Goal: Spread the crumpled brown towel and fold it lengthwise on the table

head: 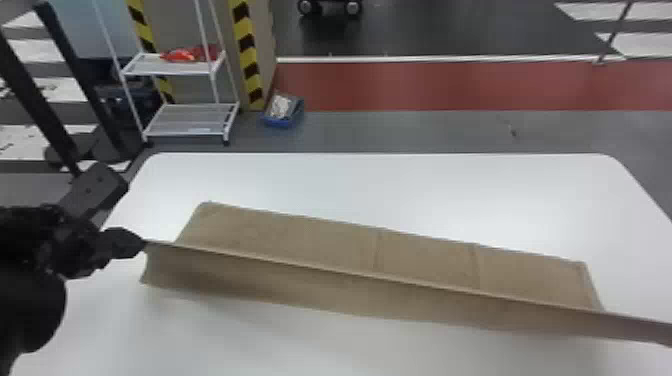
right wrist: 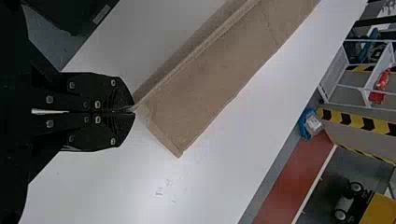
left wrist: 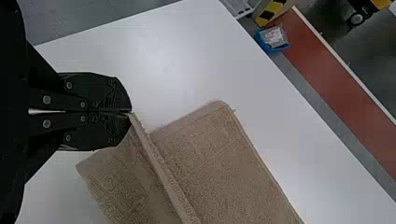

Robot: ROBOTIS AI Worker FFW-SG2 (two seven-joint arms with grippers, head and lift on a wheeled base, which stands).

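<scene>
Head view: L tool (head: pixel 141 243), at L end of brown towel (head: pixel 320 242), has its fingers together, clamped on the end of a raised lengthwise ridge. Towel extends across the white surface (head: pixel 370 185) at a slant, L end farther fwd than R; ridge runs straight from L tool to the view's R edge. Far flap lies open beyond ridge, w/ visible transverse creases in its R half. Near flap slopes down from ridge on the near side. Contact btwn near flap's lower edge and surface: cannot tell.

L wrist view: L tool (left wrist: pixel 130 112) grips the ridge end at the fingertips; flap corners spread on both sides of it.

R wrist view: R tool (right wrist: pixel 134 111) has its fingers together, clamped on the opp. end of the same ridge, adj. to the towel's end hem.

Bkgd., head view: white rack (head: pixel 192 120) w/ red item (head: pixel 181 54) on its upper shelf; yellow/blk striped column (head: pixel 245 45) just beside; blue bin (head: pixel 275 121) w/ contents on floor at column base; red floor strip (head: pixel 450 85) to the R.
</scene>
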